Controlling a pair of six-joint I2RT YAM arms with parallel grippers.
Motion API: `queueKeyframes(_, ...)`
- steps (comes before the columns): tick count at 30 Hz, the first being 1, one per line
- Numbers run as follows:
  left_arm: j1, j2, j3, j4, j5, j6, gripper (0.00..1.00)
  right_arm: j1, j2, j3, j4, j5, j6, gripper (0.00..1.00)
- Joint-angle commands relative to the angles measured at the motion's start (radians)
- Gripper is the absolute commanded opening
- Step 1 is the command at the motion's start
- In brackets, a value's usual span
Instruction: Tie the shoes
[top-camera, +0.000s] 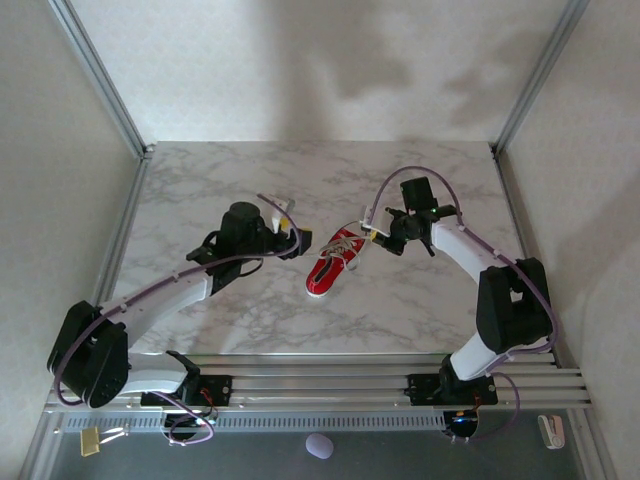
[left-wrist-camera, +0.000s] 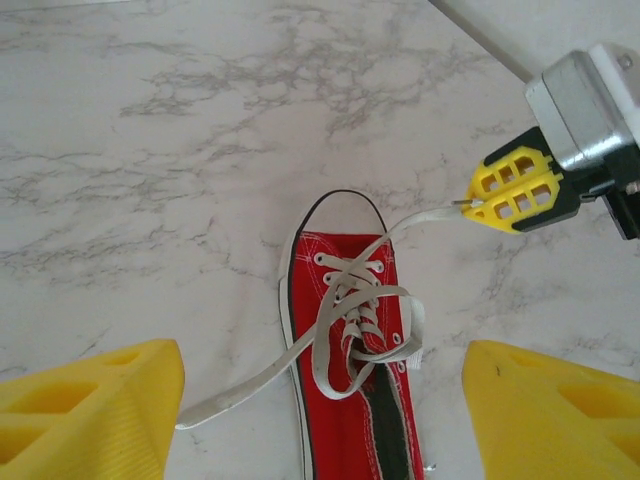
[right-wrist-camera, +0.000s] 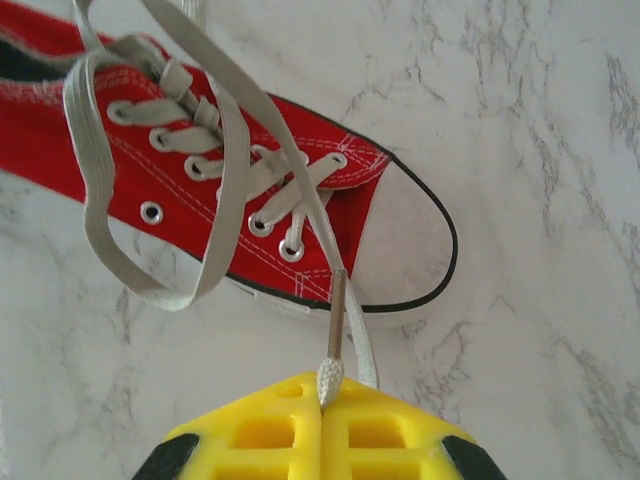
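**A:** What does everything rest on?

**B:** A marble-patterned worktop (top-camera: 300, 170). White walls (top-camera: 300, 60) close it in, and metal frame posts (top-camera: 100, 75) rise at the far corners.

**A:** Where is the shoe?

**B:** The red sneaker (top-camera: 334, 263) lies about mid-worktop, sole down, between the two arms. Its white toe is nearest the right arm (top-camera: 470, 250).

**A:** And the jaws?

**B:** The right jaws are closed on a lace end (right-wrist-camera: 331, 372), pinched between their yellow fingers (right-wrist-camera: 250, 435). That lace curves loosely over the sneaker. The left jaws stand wide, gripping nothing, and the sneaker's heel end shows between their yellow fingers (left-wrist-camera: 90, 410). The other lace (left-wrist-camera: 250, 385) trails loose over the marble. Its tip lies just beside one left finger, and I cannot tell whether they touch.

**A:** Anything in the way?

**B:** The left arm (top-camera: 170, 290) bends in from the near left corner and the right arm from the near right. Both are bolted to a rail (top-camera: 320, 385) along the near edge.

**A:** Room to move?

**B:** Open marble runs from the sneaker to the far edge and out to both far corners.
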Motion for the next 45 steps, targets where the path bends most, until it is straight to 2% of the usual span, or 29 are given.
queueKeyframes(1,0.002,-0.034,-0.028,0.051,-0.029,-0.032,0.73,0.008,-0.001,-0.024,-0.018,0.079,-0.125,0.00)
queueKeyframes(8,0.001,-0.057,-0.084,0.093,-0.036,-0.060,0.73,0.029,0.047,-0.072,0.010,0.186,-0.215,0.00)
queueKeyframes(18,0.002,-0.064,-0.106,0.108,-0.031,-0.088,0.73,0.035,0.135,-0.036,-0.044,0.178,-0.242,0.00)
queueKeyframes(24,0.002,-0.059,-0.108,0.105,-0.036,-0.088,0.73,0.060,0.172,-0.053,0.009,0.209,-0.237,0.00)
queueKeyframes(45,0.002,-0.067,-0.106,0.088,-0.034,-0.095,0.72,0.072,0.242,-0.029,0.029,0.060,-0.200,0.00)
